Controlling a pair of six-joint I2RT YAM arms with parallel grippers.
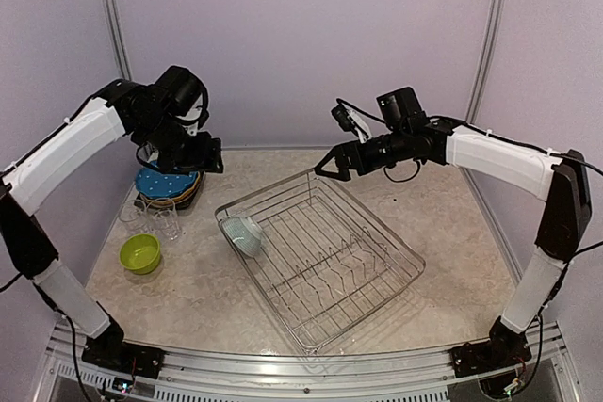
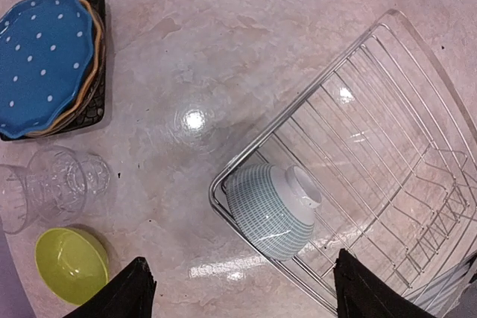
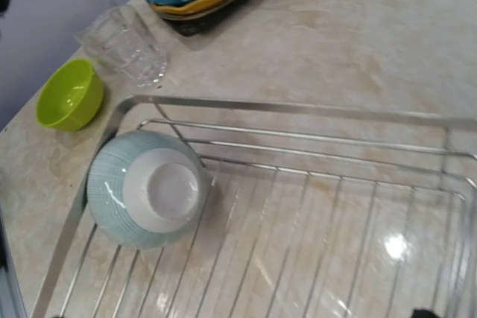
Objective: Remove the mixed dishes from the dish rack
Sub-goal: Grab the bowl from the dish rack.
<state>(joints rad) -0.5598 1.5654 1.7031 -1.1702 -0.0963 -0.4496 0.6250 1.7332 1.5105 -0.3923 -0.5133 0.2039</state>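
Pale-blue bowl (image 1: 247,234) lies on its side in the dish rack's (image 1: 325,270) left corner. Grab its rim and lift clear of the wires. Right gripper (image 1: 330,167) hovers at the far corner, jaws apart and empty. Left gripper (image 1: 200,157) is likewise apart and empty, above the plate stack (image 1: 168,184).

The table (image 1: 433,204) has a shiny cream top with soft brown swirls, like stone. Behind the table is a plain light purple wall (image 1: 301,35). Two thin silver poles (image 1: 111,16) go up at the table's back corners. A bright light spot (image 2: 194,119) shines on the table top.
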